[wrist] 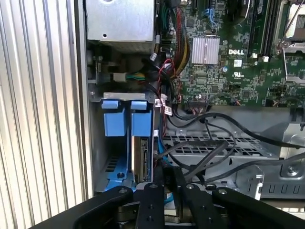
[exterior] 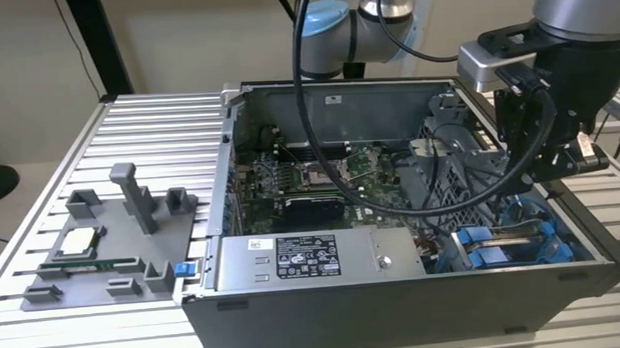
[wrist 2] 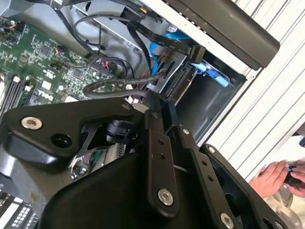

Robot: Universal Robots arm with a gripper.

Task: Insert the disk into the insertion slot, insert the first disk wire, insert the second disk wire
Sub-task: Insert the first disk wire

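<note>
Disk (wrist: 141, 160) mostly hidden, seemingly within slot (wrist: 128, 97)

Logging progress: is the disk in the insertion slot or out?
In, it appears: the disk stands edge-on inside the insertion slot, next to a blue tab.

Arm (exterior: 387, 24): single, grey tube segments; blue-capped joint (exterior: 320, 19) set behind and above the gripper (exterior: 542, 174); wrist (exterior: 583, 6): silver cylinder, upright, directly over the gripper; gripper: black, hanging tip-down in the exterior view; its bolted black linkage (wrist 2: 159, 157) (wrist: 152, 210) fronts both wrist views.
</note>
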